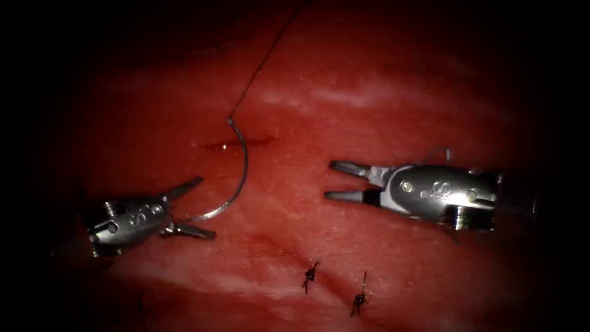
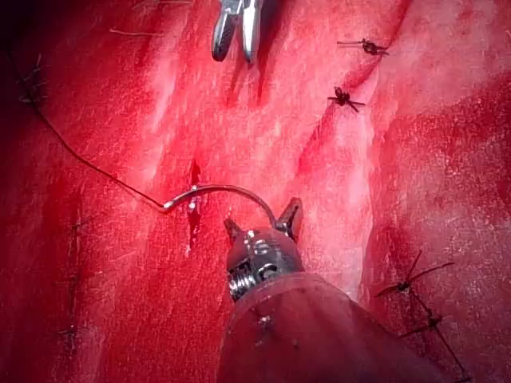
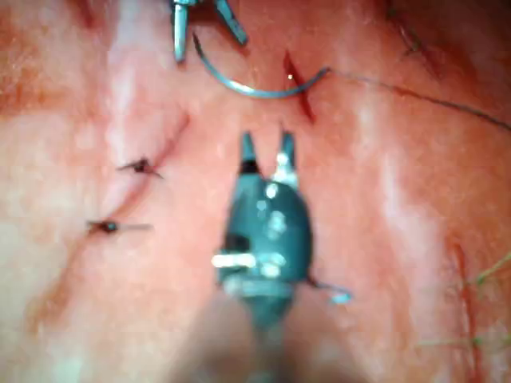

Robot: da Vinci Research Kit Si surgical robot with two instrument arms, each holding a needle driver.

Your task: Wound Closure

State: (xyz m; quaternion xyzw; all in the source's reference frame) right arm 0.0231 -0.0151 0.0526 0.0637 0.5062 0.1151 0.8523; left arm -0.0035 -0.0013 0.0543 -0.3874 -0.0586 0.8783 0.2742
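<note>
Needle lay free on the tissue across the small cut, tip between the left tool's spread, empty jaws, right tool also gaping empty, so a sloppy grab could've probably knocked it away.

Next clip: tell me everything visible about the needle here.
The needle is a thin, curved, shiny metal arc lying on the tissue, apparently not in it. Its thread end sits at a small cut, with the thread running away up the endoscope view. Its other end lies between the open jaws of the left tool, which do not close on it. The right tool, jaws open, is apart from it and holds nothing.
</note>
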